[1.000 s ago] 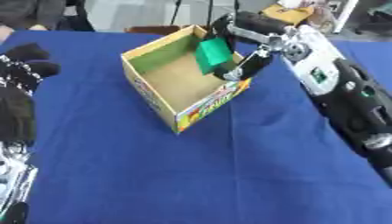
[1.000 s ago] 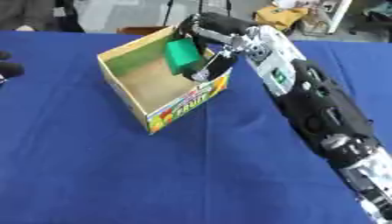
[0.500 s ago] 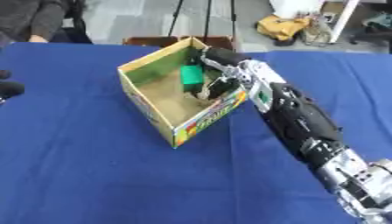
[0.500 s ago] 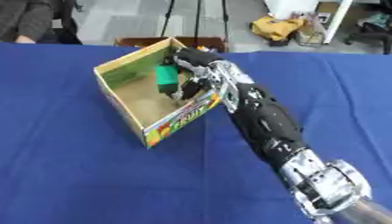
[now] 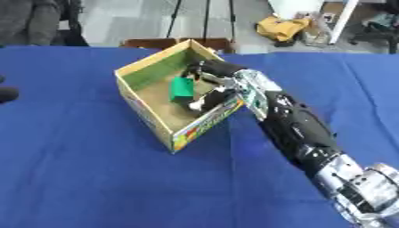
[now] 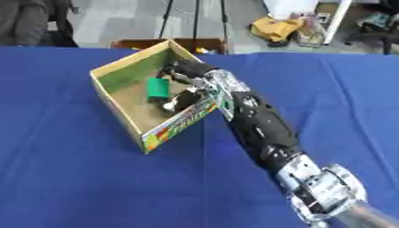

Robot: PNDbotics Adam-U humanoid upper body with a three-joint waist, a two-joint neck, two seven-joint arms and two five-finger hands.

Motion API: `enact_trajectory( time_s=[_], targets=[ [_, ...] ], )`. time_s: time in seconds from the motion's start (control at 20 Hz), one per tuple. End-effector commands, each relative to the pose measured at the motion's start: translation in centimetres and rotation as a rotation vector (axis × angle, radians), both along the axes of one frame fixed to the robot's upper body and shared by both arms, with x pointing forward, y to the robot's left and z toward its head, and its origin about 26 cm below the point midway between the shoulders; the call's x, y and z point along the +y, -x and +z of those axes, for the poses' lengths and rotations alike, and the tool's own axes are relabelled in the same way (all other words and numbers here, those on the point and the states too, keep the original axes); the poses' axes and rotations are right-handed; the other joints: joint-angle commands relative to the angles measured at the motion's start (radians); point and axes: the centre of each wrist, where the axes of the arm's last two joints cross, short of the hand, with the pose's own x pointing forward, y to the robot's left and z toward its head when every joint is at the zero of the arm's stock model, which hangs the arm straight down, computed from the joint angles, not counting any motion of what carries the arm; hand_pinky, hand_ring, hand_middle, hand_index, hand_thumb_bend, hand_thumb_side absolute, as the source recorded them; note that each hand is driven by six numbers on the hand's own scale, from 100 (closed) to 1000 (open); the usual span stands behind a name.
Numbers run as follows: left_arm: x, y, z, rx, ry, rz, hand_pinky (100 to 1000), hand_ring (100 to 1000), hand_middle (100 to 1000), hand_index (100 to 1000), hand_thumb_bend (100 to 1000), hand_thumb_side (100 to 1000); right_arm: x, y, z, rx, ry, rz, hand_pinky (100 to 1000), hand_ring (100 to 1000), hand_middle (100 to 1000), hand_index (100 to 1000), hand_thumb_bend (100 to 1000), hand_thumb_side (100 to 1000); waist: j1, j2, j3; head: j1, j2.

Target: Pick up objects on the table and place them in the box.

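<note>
Inside the box (image 5: 148, 116) at upper centre, the right hand (image 5: 209, 83) has now released the green object (image 5: 182, 87), fingers open beside it, placement nearly finishing.

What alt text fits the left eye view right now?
The right hand reaches into the open box on the blue table, with a green object at its fingers. A dark shape at the left edge may be the left hand.
</note>
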Motion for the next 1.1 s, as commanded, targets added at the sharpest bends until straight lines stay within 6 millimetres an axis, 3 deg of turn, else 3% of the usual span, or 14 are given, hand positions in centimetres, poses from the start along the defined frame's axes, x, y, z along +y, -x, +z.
enact_trajectory(
  time_s=[0.05,0.1,0.2,0.25,0.3,0.35,0.55,0.6,0.65,0.7,1.1],
  targets=[
    [0.1,0.2,0.8,-0.031,-0.003,-0.006,704,612,619,744,613,999,-0.2,0.2,2.8,-0.096,0.001,0.023,679,769,860,891,599,623,0.004,-0.027,-0.007,0.006,-0.007],
    [0.1,0.2,0.7,-0.029,-0.004,-0.004,704,612,619,744,613,999,0.0,0.3,3.1,-0.111,-0.008,0.036,678,768,857,890,588,618,0.004,-0.029,-0.011,0.009,-0.006],
    [0.3,0.2,0.5,-0.023,-0.005,0.003,704,612,619,744,614,998,0.0,0.7,4.0,-0.147,-0.040,0.066,657,747,834,879,479,614,0.006,-0.035,-0.023,0.019,-0.001],
    [0.5,0.2,0.4,-0.019,-0.004,0.009,704,612,619,744,615,998,0.0,0.9,4.6,-0.167,-0.063,0.080,651,741,826,875,480,552,0.007,-0.039,-0.032,0.026,0.003],
    [0.6,0.3,0.2,-0.015,-0.004,0.014,704,612,619,743,615,998,-0.1,1.2,5.0,-0.182,-0.087,0.094,639,727,813,867,435,587,0.009,-0.043,-0.041,0.032,0.006],
    [0.8,0.3,0.0,-0.009,-0.002,0.021,704,612,619,743,615,998,-0.1,1.6,5.6,-0.202,-0.115,0.113,636,724,808,865,438,528,0.010,-0.047,-0.052,0.039,0.013],
    [1.6,0.4,-0.9,0.016,0.001,0.056,705,612,619,743,614,999,-0.2,3.9,7.5,-0.271,-0.286,0.207,598,682,761,830,333,511,0.018,-0.064,-0.115,0.083,0.035],
    [1.8,0.4,-1.1,0.020,0.002,0.065,705,611,619,743,614,1000,-0.3,4.7,7.7,-0.277,-0.347,0.230,595,678,757,827,315,514,0.020,-0.066,-0.132,0.096,0.038],
    [2.0,0.4,-1.3,0.024,0.003,0.075,705,612,619,743,611,979,-0.3,5.5,7.9,-0.277,-0.414,0.249,579,662,739,813,242,578,0.020,-0.067,-0.148,0.109,0.041],
    [2.2,0.4,-1.4,0.027,0.003,0.084,705,612,619,743,615,1000,-0.5,6.4,7.9,-0.271,-0.490,0.265,575,659,733,810,245,526,0.021,-0.068,-0.163,0.121,0.043],
    [3.6,0.4,-2.1,0.045,0.012,0.154,713,617,623,743,617,1000,-3.3,13.1,5.6,-0.139,-1.013,0.252,557,648,710,783,127,623,0.033,-0.064,-0.252,0.208,0.040]
  ],
)
